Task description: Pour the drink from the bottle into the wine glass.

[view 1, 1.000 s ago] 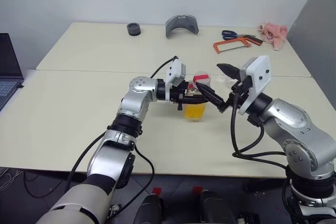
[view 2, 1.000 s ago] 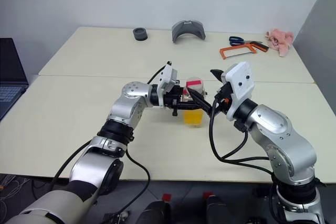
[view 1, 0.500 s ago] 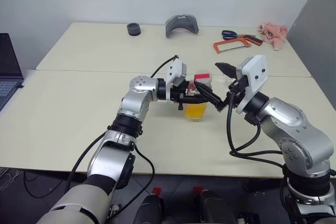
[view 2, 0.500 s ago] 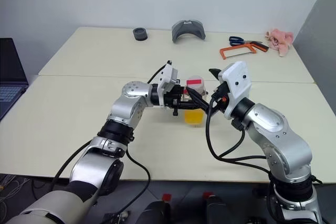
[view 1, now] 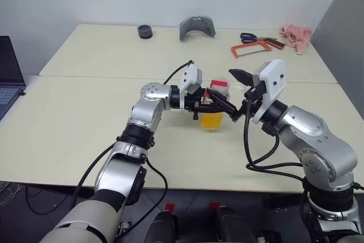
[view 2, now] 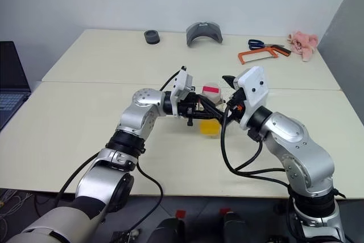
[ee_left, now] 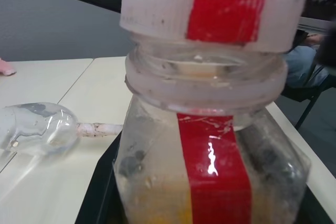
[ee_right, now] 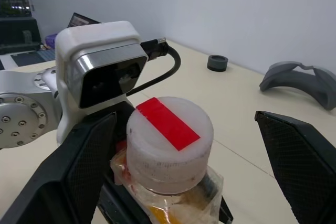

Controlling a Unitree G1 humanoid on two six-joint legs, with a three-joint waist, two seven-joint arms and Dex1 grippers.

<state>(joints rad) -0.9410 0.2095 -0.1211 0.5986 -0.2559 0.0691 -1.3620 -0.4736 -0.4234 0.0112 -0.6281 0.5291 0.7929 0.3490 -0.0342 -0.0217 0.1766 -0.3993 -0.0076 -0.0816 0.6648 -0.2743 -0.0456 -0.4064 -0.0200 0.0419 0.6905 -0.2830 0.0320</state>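
The left gripper point(view 1: 206, 104) clamps the small clear plastic bottle point(ee_right: 173, 177) of orange drink point(view 1: 211, 120) upright above the cream table point(view 1: 74, 118), its red-striped white cap point(ee_right: 169, 141) still on between the right gripper's point(ee_right: 186, 153) spread fingers, while the clear wine glass point(ee_left: 37, 129) lies empty nearby, so pouring remains.

Bottle point(ee_left: 210, 145) base cut off by the wrist view's edge, glass point(ee_left: 37, 129) foot hidden behind the bottle, laptop point(view 1: 8, 75) cropped, scissors point(view 1: 250, 37) perhaps, too small.
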